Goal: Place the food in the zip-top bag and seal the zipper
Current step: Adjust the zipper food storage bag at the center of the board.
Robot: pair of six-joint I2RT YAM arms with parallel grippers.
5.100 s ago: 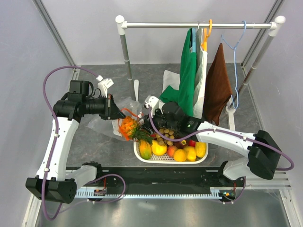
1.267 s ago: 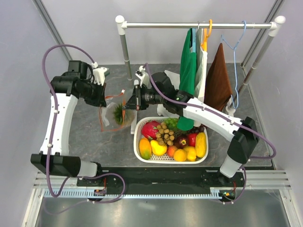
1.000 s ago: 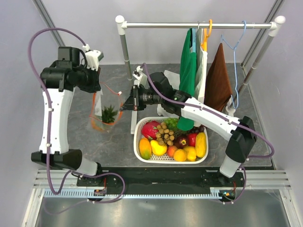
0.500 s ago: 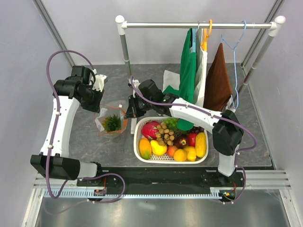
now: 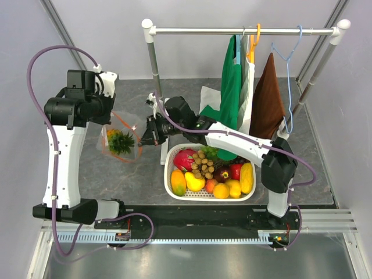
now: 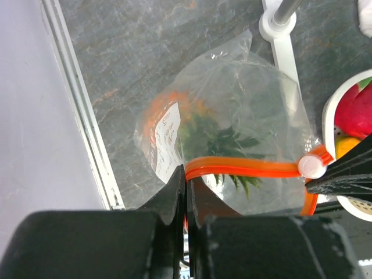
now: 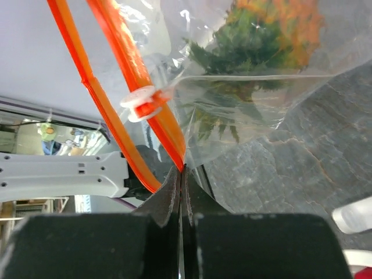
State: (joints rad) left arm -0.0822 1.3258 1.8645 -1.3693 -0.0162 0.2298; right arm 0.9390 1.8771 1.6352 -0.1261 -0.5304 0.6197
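Lifted leftward, zip-top bag (image 5: 129, 124) hangs clear; pineapple (image 5: 120, 142) inside.

white slotted basket (image 5: 203, 199) on grey table (image 5: 139, 177), clothes rail (image 5: 197, 30) behind, green cloth (image 5: 230, 87) and brown cloth (image 5: 268, 99) hanging

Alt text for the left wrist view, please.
The left gripper is pinched shut on the orange-red zipper strip of a clear plastic zip-top bag holding an orange toy pineapple with a green crown. The right gripper grips the strip beside its white slider tab.
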